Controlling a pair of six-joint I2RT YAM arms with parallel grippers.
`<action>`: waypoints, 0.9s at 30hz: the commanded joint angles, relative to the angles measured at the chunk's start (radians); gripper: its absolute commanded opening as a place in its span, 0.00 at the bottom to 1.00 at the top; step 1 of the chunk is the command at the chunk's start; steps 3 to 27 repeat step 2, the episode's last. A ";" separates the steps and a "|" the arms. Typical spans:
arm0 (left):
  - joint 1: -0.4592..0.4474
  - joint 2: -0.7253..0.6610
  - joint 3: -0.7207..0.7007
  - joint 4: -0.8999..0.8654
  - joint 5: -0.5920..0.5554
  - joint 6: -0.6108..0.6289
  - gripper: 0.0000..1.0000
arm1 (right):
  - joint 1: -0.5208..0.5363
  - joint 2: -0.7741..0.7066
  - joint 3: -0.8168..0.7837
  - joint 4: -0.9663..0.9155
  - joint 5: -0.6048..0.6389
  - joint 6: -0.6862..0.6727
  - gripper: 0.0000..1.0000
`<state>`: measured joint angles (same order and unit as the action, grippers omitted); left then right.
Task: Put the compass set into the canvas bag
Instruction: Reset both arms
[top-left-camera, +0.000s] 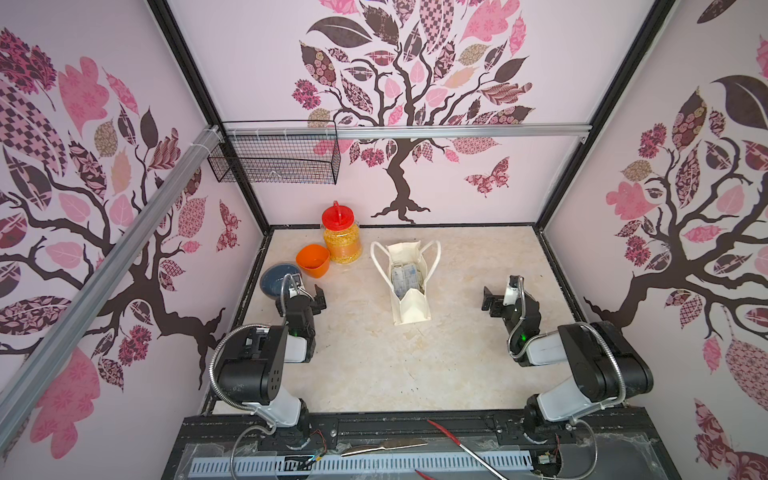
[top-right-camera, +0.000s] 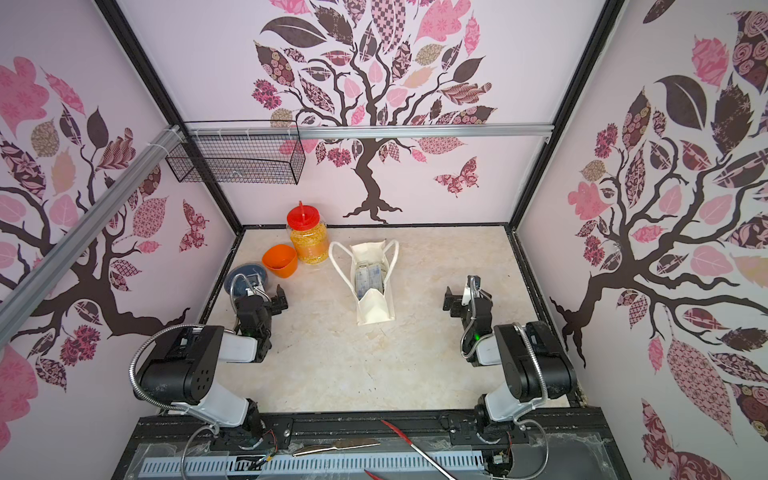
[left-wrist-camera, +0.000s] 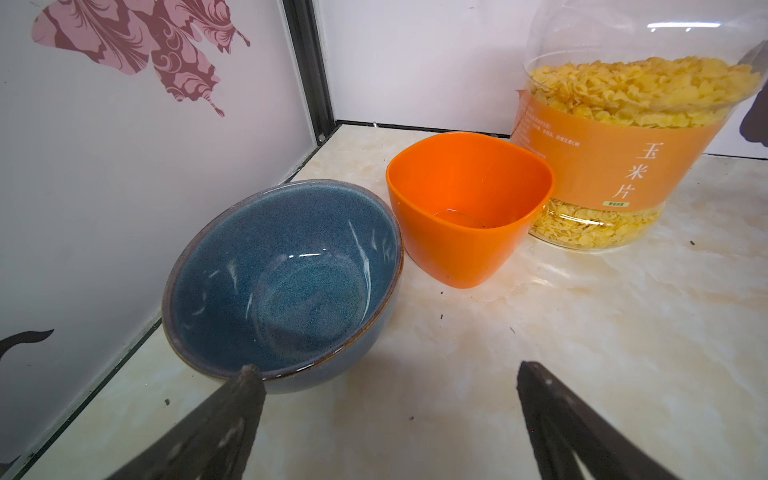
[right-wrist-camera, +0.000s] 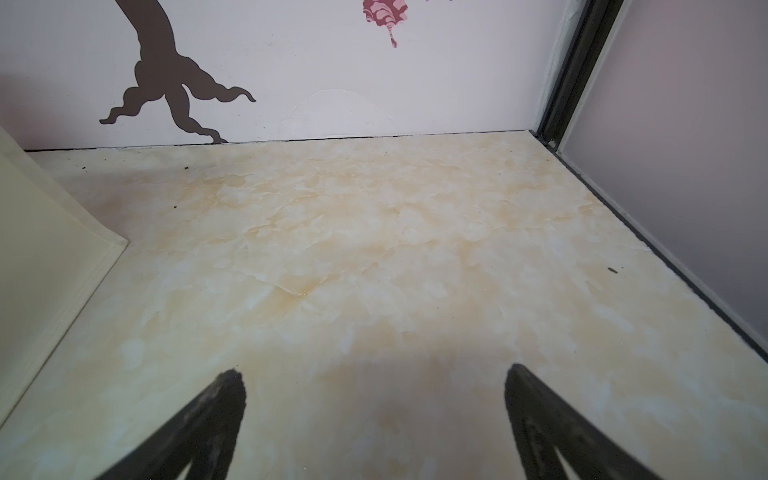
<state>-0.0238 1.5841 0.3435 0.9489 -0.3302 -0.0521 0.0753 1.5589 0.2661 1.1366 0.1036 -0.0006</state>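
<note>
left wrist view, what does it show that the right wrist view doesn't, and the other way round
Only the left wrist view: the blue bowl, orange cup, cornflake jar and the left pincer, open and empty. Only the right wrist view: an edge of the canvas bag, the tree-root decal and the right pincer, also open and empty. Both: the marbled tabletop and pale wall.

Looks like a robotics lab booth made homely: tree-decal wall panels (top-left-camera: 249, 62) in a black frame (top-left-camera: 185, 62), an aluminium rail (top-left-camera: 415, 132), a wire basket (top-left-camera: 274, 162), a marble-look bench (top-left-camera: 374, 353), a cable duct (top-left-camera: 374, 461).
</note>
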 joint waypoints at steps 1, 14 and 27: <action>0.005 0.003 0.014 0.036 0.005 0.000 0.98 | -0.005 -0.005 0.021 0.010 -0.006 -0.001 1.00; 0.004 0.004 0.013 0.036 0.006 0.000 0.98 | -0.005 -0.010 0.012 0.020 -0.001 -0.001 1.00; 0.004 0.004 0.013 0.036 0.006 0.000 0.98 | -0.005 -0.010 0.012 0.020 -0.001 -0.001 1.00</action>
